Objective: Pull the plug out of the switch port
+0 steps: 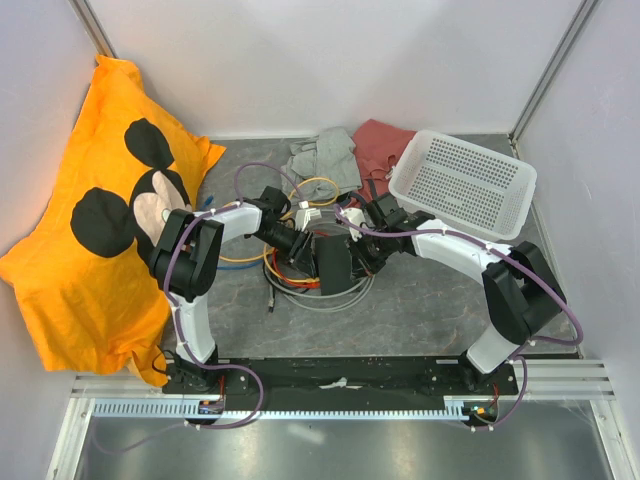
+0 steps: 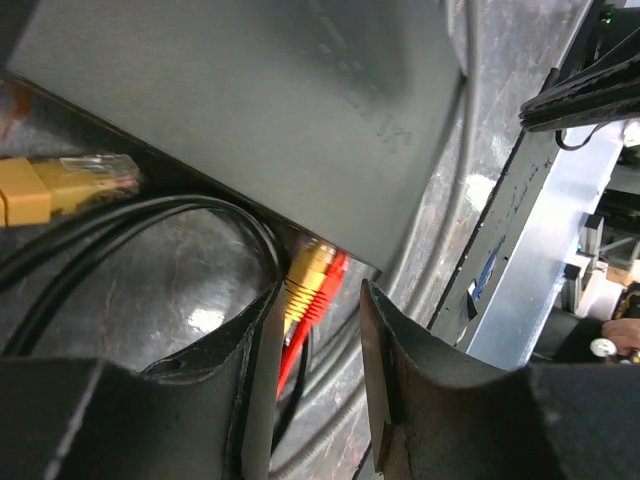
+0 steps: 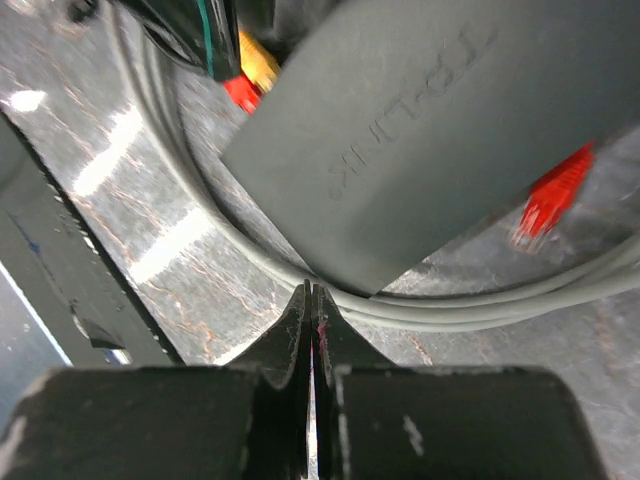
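The switch, a flat black box (image 1: 335, 262) (image 2: 300, 100) (image 3: 430, 130), lies mid-table on coiled cables. A yellow plug (image 2: 308, 272) and a red plug (image 2: 333, 278) sit side by side in sockets on its edge; which is the switch port I cannot tell. My left gripper (image 2: 320, 305) (image 1: 297, 243) is open, its fingers on either side of these two plugs, and the yellow one is close to the left finger (image 2: 262, 350). My right gripper (image 3: 312, 292) (image 1: 365, 255) is shut and empty, its tips by the box's corner, above the grey cables (image 3: 450, 310).
A loose yellow plug (image 2: 60, 185) and a loose red plug (image 3: 550, 200) lie beside the box. An orange Mickey cloth (image 1: 90, 230) is at left. At the back are a white basket (image 1: 462, 185), a grey cloth (image 1: 325, 155) and a red cloth (image 1: 385, 145).
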`<state>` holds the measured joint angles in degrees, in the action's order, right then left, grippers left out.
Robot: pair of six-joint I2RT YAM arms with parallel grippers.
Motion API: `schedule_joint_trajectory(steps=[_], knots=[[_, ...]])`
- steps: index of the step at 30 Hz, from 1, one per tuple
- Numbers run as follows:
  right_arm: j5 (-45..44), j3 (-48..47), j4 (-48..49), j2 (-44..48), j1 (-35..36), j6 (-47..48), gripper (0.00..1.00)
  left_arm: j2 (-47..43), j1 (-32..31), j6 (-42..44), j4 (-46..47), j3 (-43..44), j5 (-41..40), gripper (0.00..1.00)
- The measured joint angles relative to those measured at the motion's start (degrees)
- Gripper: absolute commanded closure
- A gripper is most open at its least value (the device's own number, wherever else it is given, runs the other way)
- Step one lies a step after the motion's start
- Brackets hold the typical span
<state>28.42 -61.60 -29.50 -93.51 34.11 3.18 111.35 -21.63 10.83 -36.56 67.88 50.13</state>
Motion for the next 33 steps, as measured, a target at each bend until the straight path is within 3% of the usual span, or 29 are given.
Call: schedule_joint_trajectory(steps=[22, 28, 29, 33], knots=[[-1.5, 2.8, 0.3, -2.6, 0.1, 0.0, 1.0, 6.7, 0.1, -2.0, 2.4, 0.3, 6.7, 0.72], [-1.5, 3.1, 0.8, -2.5, 0.2, 0.1, 1.0, 8.1, -0.1, -2.5, 0.8, 1.7, 7.6, 0.91], [-1.6, 3.1, 0.8, -2.4, 0.2, 0.1, 1.0, 8.2, -0.1, -2.6, 0.5, 1.9, 7.5, 0.98], [-1.8, 3.5, 1.2, -2.1, 0.4, 0.5, 1.0, 8.1, -0.5, -3.3, -0.6, 2.6, 5.6, 0.98]])
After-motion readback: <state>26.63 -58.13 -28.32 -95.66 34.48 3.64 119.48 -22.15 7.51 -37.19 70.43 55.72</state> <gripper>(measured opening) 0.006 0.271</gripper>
